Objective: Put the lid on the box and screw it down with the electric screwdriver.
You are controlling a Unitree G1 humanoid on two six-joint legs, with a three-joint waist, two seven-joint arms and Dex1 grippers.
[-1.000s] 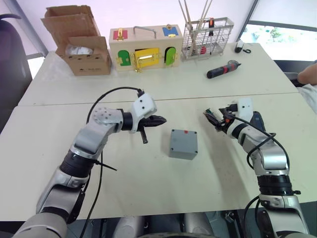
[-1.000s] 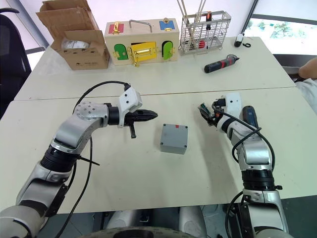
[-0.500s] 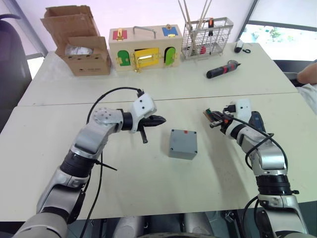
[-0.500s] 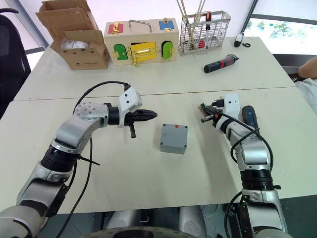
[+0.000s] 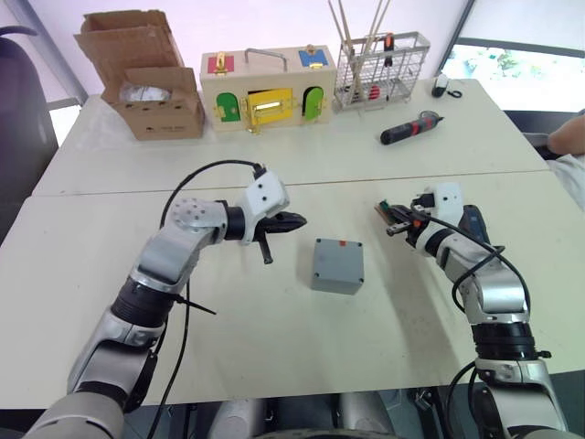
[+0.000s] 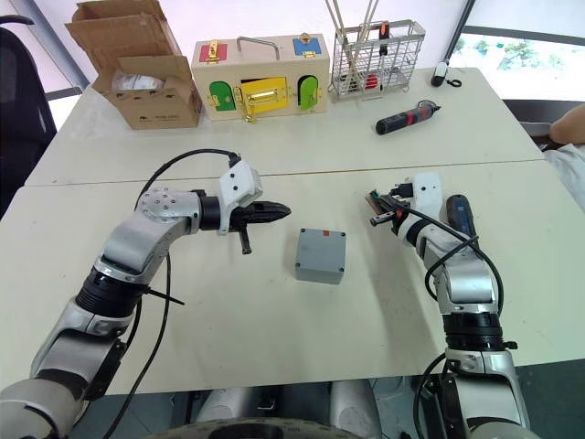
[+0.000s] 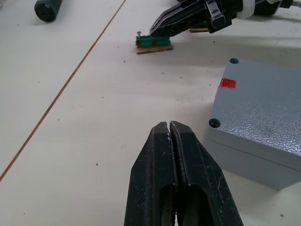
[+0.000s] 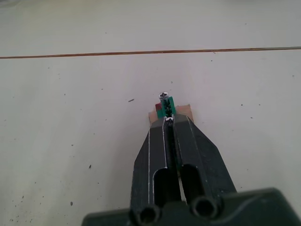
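Right now your right gripper (image 6: 381,208), well to the right of the lidded box (image 6: 321,255), pinches a screw at the green holder (image 7: 154,43), left gripper (image 7: 171,133) closed and empty; carry it to a corner hole.

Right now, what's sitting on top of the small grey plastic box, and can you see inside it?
The small grey plastic box has its flat grey lid on top, with a red mark at one edge and empty corner screw holes. The lid covers the inside, so its contents cannot be seen.
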